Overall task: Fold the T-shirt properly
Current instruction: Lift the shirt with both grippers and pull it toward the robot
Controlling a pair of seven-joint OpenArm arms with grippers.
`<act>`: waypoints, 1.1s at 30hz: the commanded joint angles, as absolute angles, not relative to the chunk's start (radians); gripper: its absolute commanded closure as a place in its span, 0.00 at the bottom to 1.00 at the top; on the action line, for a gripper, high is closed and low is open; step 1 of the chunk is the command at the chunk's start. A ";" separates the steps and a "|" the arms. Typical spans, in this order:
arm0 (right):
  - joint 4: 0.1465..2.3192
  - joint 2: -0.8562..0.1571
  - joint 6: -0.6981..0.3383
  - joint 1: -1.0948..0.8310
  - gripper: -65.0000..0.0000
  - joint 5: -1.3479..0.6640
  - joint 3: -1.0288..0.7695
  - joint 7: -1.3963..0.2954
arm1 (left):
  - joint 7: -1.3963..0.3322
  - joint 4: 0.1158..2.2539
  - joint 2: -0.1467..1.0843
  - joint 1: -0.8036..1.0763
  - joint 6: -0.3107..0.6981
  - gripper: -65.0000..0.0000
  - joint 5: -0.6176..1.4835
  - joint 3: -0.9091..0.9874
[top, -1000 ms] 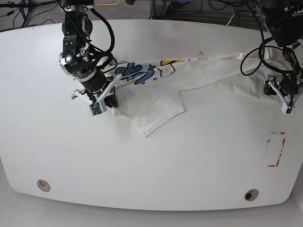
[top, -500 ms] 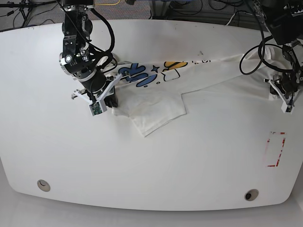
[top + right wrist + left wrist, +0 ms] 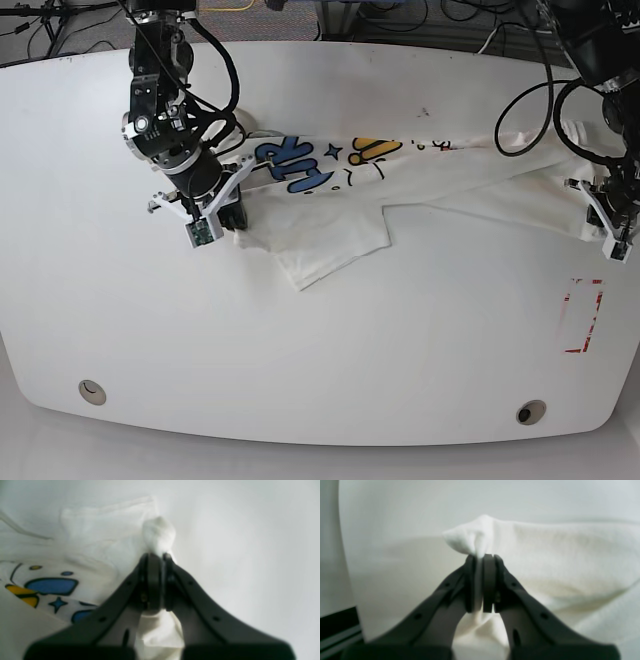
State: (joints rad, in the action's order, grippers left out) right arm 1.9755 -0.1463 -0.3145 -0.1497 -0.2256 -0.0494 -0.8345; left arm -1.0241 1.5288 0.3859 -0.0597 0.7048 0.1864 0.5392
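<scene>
The T-shirt (image 3: 400, 185) lies stretched across the white desk (image 3: 320, 360), tauter than a second ago, as the left hand (image 3: 606, 212) has just clamped its edge; the right hand (image 3: 225, 205) stays pinched on the opposite corner, readying a fold.

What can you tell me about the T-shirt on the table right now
The T-shirt is white cloth with blue and yellow bubble letters and a small blue star. It lies rumpled and stretched across the white table, one flap folded over toward the front. The right gripper is shut on a bunched bit at one end, and the left gripper is shut on a bunched corner at the other.
</scene>
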 commanded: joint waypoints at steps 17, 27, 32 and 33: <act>1.990 -0.156 -0.325 -0.039 0.98 -0.236 -0.081 -0.820 | -1.034 1.670 0.378 -0.177 0.698 0.97 0.191 0.523; 1.983 -0.165 -0.317 0.033 0.99 -0.232 -0.064 -0.823 | -1.078 1.788 0.353 -0.287 0.698 0.98 0.205 0.539; 1.945 -0.178 -0.314 0.088 0.99 -0.235 -0.064 -0.827 | -1.121 1.829 0.348 -0.390 0.698 0.98 0.214 0.547; 1.936 -0.182 -0.313 0.098 0.99 -0.236 -0.064 -0.827 | -1.126 1.836 0.347 -0.405 0.698 0.98 0.215 0.548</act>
State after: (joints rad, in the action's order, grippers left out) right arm 1.9339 -0.1665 -0.3157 0.0608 -0.2329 -0.0612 -0.8505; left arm -1.1660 1.7962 0.3271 -0.3435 0.7040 0.1955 0.5453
